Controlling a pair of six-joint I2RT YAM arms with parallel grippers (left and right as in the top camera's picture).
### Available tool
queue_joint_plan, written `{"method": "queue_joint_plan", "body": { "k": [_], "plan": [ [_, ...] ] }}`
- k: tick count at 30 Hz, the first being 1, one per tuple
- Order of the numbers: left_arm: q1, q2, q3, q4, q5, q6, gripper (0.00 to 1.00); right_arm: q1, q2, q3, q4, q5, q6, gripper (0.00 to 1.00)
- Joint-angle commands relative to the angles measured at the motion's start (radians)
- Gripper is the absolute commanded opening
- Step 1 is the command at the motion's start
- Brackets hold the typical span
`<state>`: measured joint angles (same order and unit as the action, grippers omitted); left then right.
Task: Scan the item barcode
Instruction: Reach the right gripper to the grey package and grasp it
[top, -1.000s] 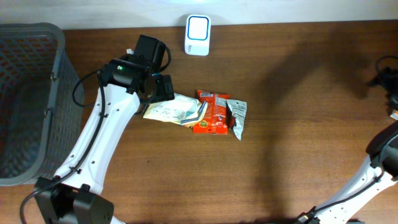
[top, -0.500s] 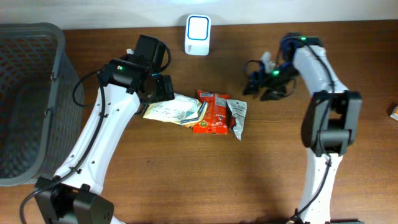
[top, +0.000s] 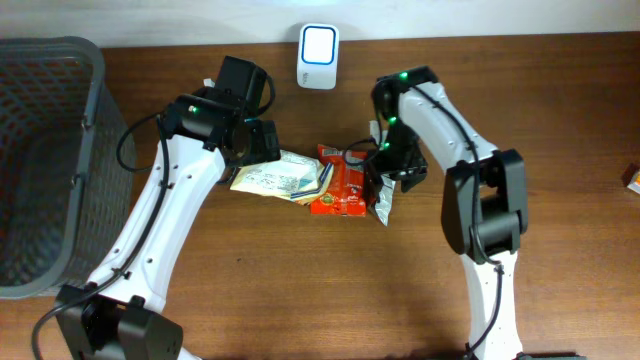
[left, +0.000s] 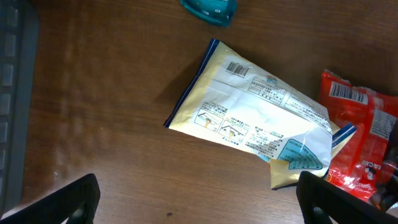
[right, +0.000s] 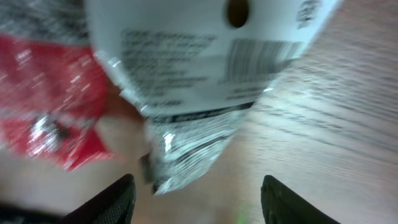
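Observation:
Three packets lie together mid-table: a cream packet (top: 272, 180) with its barcode (left: 238, 68) face up, a red packet (top: 340, 182) and a silver packet (top: 383, 190). My left gripper (top: 262, 145) hangs open well above the cream packet's left end; in the left wrist view its fingers (left: 68, 199) frame bare wood below the cream packet (left: 249, 118). My right gripper (top: 396, 165) is over the silver packet, partly open and closing. In the blurred right wrist view the silver packet (right: 199, 81) shows a barcode (right: 261, 59). A white scanner (top: 318, 43) stands at the back edge.
A grey mesh basket (top: 40, 160) fills the left end of the table. A small box (top: 632, 177) sits at the far right edge. The cream packet's right end overlaps the red one. A teal object shows at the top of the left wrist view.
My right arm has swung in from the far right edge to above the silver packet, its jaws narrowing on the way. The left arm and the packets have not moved.

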<state>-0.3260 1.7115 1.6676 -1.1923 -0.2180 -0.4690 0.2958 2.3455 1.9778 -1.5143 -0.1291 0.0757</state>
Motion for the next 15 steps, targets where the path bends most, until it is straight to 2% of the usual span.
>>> {"method": "queue_joint_plan", "body": {
  "k": [1,3,5,7,12,15],
  "plan": [
    [0.0,0.002,0.002,-0.002,-0.007,-0.009,0.99,0.037,-0.047,-0.003,0.022,0.142,0.098,0.61],
    [0.0,0.002,0.002,-0.002,-0.007,-0.009,0.99,0.039,-0.047,-0.003,0.034,0.142,0.098,0.5],
    [0.0,0.002,0.002,-0.002,-0.007,-0.009,0.99,0.037,-0.047,-0.003,0.045,0.141,0.098,0.33],
    [0.0,0.002,0.002,-0.002,-0.007,-0.009,0.99,0.037,-0.047,-0.005,0.045,0.141,0.098,0.31],
    [0.0,0.002,0.002,-0.002,-0.007,-0.009,0.99,0.037,-0.047,-0.005,0.068,0.13,0.098,0.04],
    [0.0,0.002,0.002,-0.002,-0.007,-0.009,0.99,0.036,-0.047,-0.003,0.076,0.13,0.098,0.04]
  ]
}}
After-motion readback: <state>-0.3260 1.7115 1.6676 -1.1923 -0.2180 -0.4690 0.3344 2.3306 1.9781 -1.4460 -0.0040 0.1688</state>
